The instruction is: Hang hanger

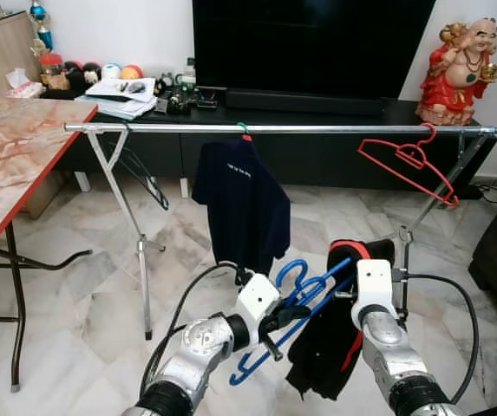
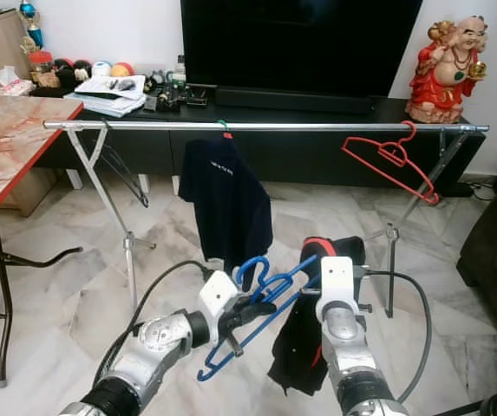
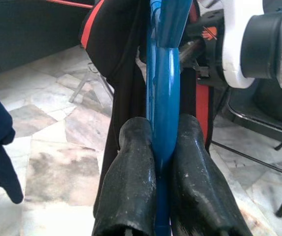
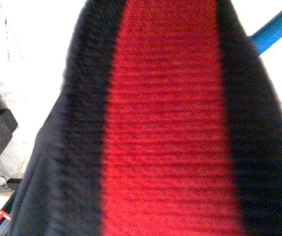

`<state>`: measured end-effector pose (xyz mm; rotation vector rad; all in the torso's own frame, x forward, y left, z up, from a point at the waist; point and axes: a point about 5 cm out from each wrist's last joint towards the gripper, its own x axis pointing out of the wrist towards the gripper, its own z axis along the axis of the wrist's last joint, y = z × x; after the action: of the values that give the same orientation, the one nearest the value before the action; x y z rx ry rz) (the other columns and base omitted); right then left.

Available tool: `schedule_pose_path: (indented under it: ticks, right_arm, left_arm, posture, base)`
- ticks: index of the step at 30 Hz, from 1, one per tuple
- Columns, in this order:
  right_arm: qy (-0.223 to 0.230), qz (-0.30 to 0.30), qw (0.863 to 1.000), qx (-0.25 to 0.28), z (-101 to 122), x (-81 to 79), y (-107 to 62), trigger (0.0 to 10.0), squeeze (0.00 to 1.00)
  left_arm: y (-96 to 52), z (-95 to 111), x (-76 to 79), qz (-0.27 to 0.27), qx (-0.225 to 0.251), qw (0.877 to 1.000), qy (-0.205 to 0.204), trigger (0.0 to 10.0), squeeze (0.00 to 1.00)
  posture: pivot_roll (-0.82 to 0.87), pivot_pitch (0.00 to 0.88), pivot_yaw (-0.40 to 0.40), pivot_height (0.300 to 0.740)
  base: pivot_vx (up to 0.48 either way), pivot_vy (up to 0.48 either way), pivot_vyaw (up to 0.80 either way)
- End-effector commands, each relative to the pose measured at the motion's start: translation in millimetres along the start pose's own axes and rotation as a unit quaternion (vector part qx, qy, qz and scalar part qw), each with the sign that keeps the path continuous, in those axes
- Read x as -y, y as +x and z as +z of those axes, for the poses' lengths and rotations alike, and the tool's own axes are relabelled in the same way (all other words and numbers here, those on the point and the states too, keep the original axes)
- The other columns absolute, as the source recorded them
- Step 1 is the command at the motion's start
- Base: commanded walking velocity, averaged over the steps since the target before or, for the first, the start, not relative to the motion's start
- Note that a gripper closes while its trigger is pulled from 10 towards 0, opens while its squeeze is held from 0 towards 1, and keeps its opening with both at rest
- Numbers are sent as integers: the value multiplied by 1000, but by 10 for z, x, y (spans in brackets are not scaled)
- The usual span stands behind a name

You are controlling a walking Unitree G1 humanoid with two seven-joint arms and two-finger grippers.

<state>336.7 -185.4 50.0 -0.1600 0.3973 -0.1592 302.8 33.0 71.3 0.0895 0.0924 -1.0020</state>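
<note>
One blue hanger (image 1: 304,299), beside black-red cloth (image 1: 330,347), pinched by left fingers (image 3: 131,182).

I count four hangers: one blue hanger (image 1: 296,305), one red hanger (image 1: 407,159), one dark wire hanger (image 1: 144,176), one green-hooked hanger (image 1: 244,132). Two garments: navy shirt (image 1: 243,205), black-red garment (image 1: 328,342). One rail (image 1: 317,129).

Head stereo pair plus two close wrist cameras.
Both eye views look forward and down, sharing the clothes rail (image 1: 283,129) across the upper frame. The left wrist view sits close on a blue hanger (image 3: 163,98); the right wrist view presses against black-and-red cloth (image 4: 165,128).
</note>
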Motion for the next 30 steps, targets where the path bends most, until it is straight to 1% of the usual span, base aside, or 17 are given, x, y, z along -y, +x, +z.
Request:
schedule_pose_path:
  ticks: [1,7,8,9,10,13,15,17,19,23,24,25,26,27,28,29,30]
  right_arm:
    - [9,-10,1000,21,134,50,34,0,0]
    - [18,-24,999,26,196,167,58,0,0]
    - [16,-34,999,33,247,249,70,0,0]
    - [16,-34,999,33,247,249,70,0,0]
    - [15,-45,998,36,276,332,77,0,0]
    - [15,-60,998,32,266,429,81,0,0]
    - [16,-76,997,27,244,543,80,0,0]
    - [16,-82,996,26,233,589,78,0,0]
    - [17,-96,995,22,215,697,71,0,0]
    - [17,-112,993,20,212,834,62,0,0]
    - [16,-113,993,20,212,845,62,0,0]
    - [16,-118,993,20,210,882,57,0,0]
    - [22,-138,990,16,177,1022,35,0,0]
    - [25,-146,989,14,162,1075,24,0,0]
    - [27,-149,988,13,154,1102,19,0,0]
    - [32,-156,987,9,119,1157,3,0,0]
    - [32,-156,987,9,119,1157,3,0,0]
  left_arm:
    - [24,47,35,-21,4,1000,12,0,0]
    - [-51,-44,77,-63,-31,997,35,0,0]
    - [-117,-92,41,-68,-49,995,47,0,0]
    - [-117,-92,41,-68,-49,995,47,0,0]
    - [-181,-124,-1,-71,-63,994,53,0,0]
    - [-276,-174,-68,-75,-92,991,69,0,0]
    - [-428,-237,-141,-93,-135,982,94,0,0]
    - [-494,-257,-173,-98,-149,979,100,0,0]
    - [-673,-315,-240,-117,-192,967,122,0,0]
    - [-898,-427,-313,-139,-273,935,179,0,0]
    - [-904,-424,-318,-137,-273,935,180,0,0]
    - [-905,-407,-337,-123,-261,942,169,0,0]
    - [-919,-348,-432,-64,-224,963,139,0,0]
    - [-931,-328,-474,-40,-212,968,130,0,0]
    - [-941,-318,-496,-28,-207,970,126,0,0]
    - [-968,-306,-570,10,-199,972,127,0,0]
    - [-968,-306,-570,10,-199,972,127,0,0]
  posture:
    - [-92,0,-55,740]
    - [-95,0,-53,740]
    - [-93,0,-52,740]
    - [-93,0,-52,740]
    - [-95,0,-50,740]
    - [-97,0,-49,740]
    - [-90,0,-48,740]
    - [-88,0,-47,740]
    - [-86,0,-45,740]
    - [-81,0,-45,740]
    - [-81,0,-45,740]
    - [-81,0,-46,740]
    - [-83,0,-47,740]
    - [-84,0,-47,740]
    - [-84,0,-47,740]
    - [-85,0,-46,740]
    - [-85,0,-46,740]
  base:
    - [0,0,0]
    - [0,0,0]
    - [0,0,0]
    - [0,0,0]
    - [0,0,0]
    - [0,0,0]
    - [0,0,0]
    - [0,0,0]
    - [0,0,0]
    - [0,0,0]
    - [0,0,0]
    - [0,0,0]
    - [0,0,0]
    - [0,0,0]
    - [0,0,0]
    - [0,0,0]
    - [0,0,0]
